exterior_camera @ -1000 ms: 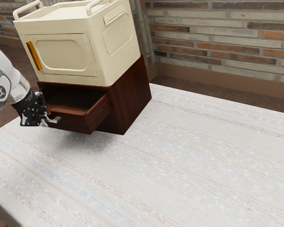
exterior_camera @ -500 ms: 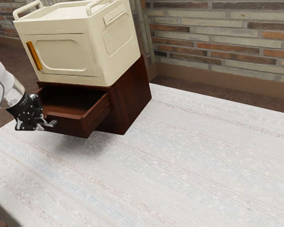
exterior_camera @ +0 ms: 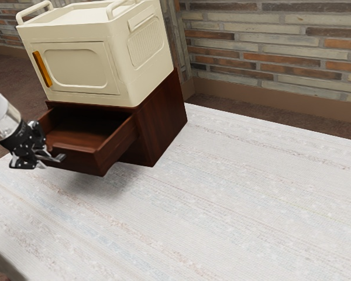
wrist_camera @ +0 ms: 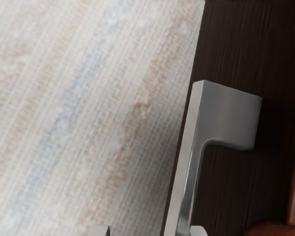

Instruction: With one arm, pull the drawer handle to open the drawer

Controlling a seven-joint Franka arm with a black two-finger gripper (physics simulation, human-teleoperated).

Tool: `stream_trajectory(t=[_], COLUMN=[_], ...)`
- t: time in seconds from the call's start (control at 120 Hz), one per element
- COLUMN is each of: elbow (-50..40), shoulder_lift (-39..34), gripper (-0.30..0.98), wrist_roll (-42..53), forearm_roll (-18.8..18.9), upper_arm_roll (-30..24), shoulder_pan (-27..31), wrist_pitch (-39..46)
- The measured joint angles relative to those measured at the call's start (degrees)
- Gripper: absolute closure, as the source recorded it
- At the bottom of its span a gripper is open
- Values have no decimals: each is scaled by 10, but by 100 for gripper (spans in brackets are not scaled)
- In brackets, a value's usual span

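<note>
The claw [exterior_camera: 42,159] was open at the exterior view's left, its two fingers [wrist_camera: 198,231] well parted on either side of the metal handle [wrist_camera: 228,115]. One stood right by the bar, perhaps touching; the other had a clear gap, so nothing was clamped. That looked to me like a hooking pull, and its weakness was plain: should the hand turn or rise while drawing back, the bar could slide off the fingertips.

The handle sat on the front of the drawer [exterior_camera: 76,160], which jutted from the cabinet [exterior_camera: 159,120] toward the near left, its inside open to view. I judged the job largely done, with perhaps a little pull left. Past the end of its travel, more force might drag the whole cabinet over the table [exterior_camera: 222,205], and a slanting pull could jam the drawer in its slides.

On top of the cabinet, farther back, rested the cream box [exterior_camera: 128,76]. A hard jerk could tilt the cabinet forward or shift that load. Farther still ran the brick wall [exterior_camera: 269,52], well apart from it all.
</note>
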Motion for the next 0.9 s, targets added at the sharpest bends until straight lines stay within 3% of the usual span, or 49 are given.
stream_trajectory(t=[0.9], elbow=[-40], shoulder_lift=[-50], gripper=[56], wrist_roll=[-3], forearm_roll=[23], upper_arm_roll=[10], shoulder_pan=[-2], wrist_pitch=[9])
